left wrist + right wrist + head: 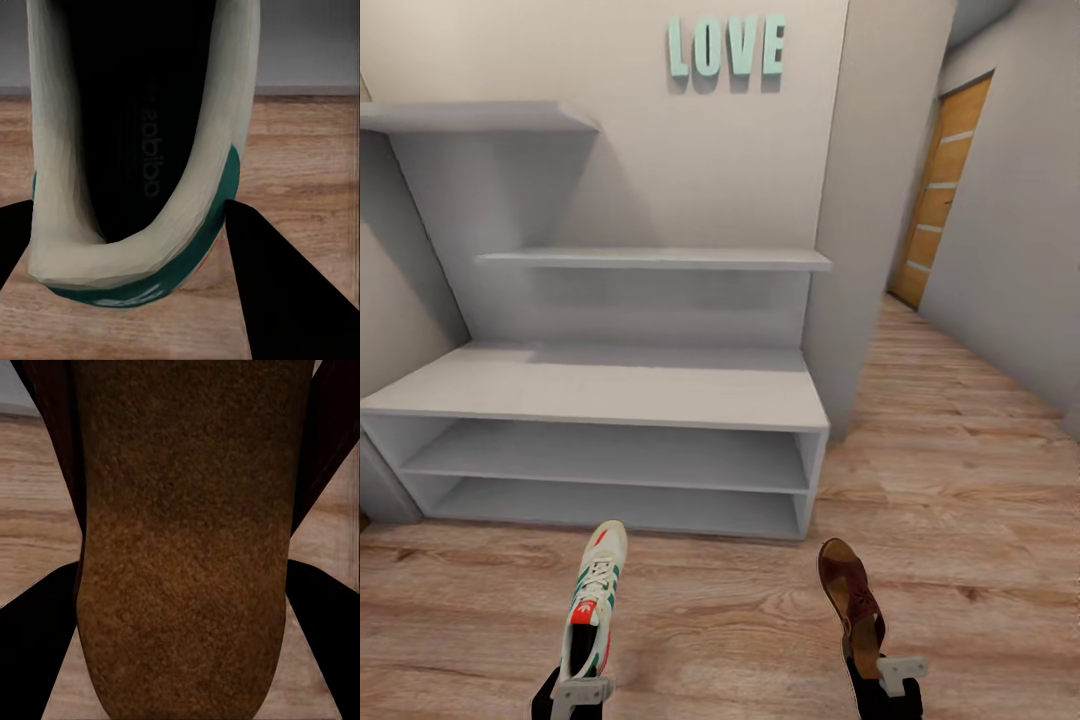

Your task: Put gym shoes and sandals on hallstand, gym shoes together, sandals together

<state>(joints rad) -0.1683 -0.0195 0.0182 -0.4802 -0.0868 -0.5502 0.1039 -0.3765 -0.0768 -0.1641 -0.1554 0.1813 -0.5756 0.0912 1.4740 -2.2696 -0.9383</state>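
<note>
The hallstand [610,395], a wide pale-grey rack with two open tiers and two staggered shelves, stands straight ahead against the wall. A white gym shoe [593,610] with green stripes and a red tongue hangs in front of it, held by its heel in my left gripper [580,680]. The left wrist view shows the shoe's heel opening [142,150] clamped between the black fingers [285,300]. My right gripper [880,675] is shut on a reddish-brown sandal [850,605], toe pointing at the rack. Its tan sole [184,547] sits between the fingers [322,645].
Wood-plank corridor floor [960,480] spreads in front of and to the right of the rack. A grey wall pillar [870,200] stands by the rack's right end. A wooden door [940,190] lies down the corridor at the right. Teal LOVE letters [725,47] hang above.
</note>
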